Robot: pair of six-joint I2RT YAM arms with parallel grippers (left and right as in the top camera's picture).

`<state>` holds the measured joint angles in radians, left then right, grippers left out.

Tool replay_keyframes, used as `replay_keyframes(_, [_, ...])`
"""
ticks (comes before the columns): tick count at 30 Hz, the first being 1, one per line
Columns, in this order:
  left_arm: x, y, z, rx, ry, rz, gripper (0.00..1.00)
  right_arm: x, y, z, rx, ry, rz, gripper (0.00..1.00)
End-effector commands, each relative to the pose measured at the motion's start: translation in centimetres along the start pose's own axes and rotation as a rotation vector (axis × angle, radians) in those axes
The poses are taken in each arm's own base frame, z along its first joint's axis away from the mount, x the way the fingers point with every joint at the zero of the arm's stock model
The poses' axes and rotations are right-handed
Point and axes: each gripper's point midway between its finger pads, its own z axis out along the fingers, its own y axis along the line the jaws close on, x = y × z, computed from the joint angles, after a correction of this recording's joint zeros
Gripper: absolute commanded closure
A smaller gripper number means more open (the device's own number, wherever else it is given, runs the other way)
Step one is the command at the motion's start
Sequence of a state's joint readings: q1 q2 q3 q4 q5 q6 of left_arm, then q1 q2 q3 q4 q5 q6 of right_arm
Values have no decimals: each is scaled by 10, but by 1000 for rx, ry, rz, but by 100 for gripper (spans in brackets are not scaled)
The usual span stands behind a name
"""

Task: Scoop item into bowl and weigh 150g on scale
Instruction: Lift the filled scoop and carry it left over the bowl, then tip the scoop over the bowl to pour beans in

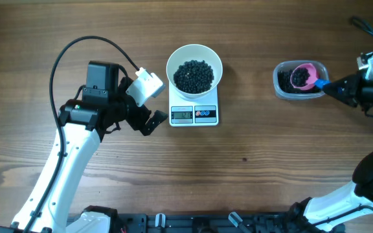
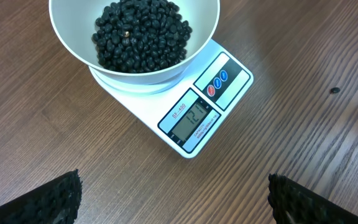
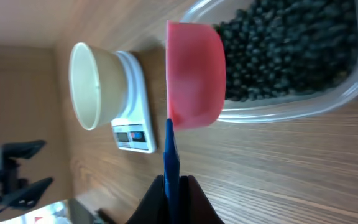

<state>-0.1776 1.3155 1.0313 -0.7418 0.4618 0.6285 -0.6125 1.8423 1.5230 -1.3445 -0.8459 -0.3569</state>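
The white bowl [image 1: 194, 66] [image 2: 67, 37] stands on the white scale [image 1: 194, 114] [image 2: 229, 81] [image 3: 134, 93], and black beans [image 1: 193, 76] [image 2: 142, 34] fill its bottom. The scale's display [image 2: 193, 121] is lit. My left gripper [image 1: 146, 110] [image 2: 174, 198] hovers open just left of the scale, nothing between its fingers. My right gripper [image 1: 332, 87] [image 3: 174, 186] is shut on the blue handle [image 3: 170, 152] of the pink scoop [image 1: 302, 76] [image 3: 194, 74]. The scoop is held above the clear tub [image 1: 279, 83] [image 3: 291, 109] of beans [image 3: 291, 50] at the right.
A black cable [image 1: 76, 48] loops from the left arm over the wood. A small dark speck [image 1: 245, 159] [image 2: 334, 90] lies on the tabletop below the scale. The right arm's base [image 1: 368, 188] fills the lower right corner.
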Motion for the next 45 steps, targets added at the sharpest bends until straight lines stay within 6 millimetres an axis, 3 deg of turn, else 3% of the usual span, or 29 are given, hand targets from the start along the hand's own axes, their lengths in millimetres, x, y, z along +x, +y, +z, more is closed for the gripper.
replay_keyframes(1, [-4, -3, -3, 4, -15, 28, 0, -7, 22, 1, -127, -26, 4, 96])
replay_keyframes(6, [-4, -3, -3, 4, -15, 28, 0, -4, 55, 21, -142, 47, -52, 96])
replay_keyframes(15, [-4, -3, -3, 4, -15, 28, 0, -14, 145, 61, -167, 112, -163, 96])
replay_keyframes(18, [-4, -3, -3, 4, -15, 28, 0, -9, 181, 80, -186, 141, -199, 96])
replay_keyframes(27, [-4, -3, -3, 4, -15, 28, 0, 13, 242, 143, -136, 167, -274, 96])
replay_keyframes(34, [-4, -3, -3, 4, -15, 28, 0, 32, 249, 176, 35, 146, -329, 96])
replay_keyframes(45, [-4, -3, -3, 4, -15, 28, 0, 20, 230, 180, 208, 73, -464, 96])
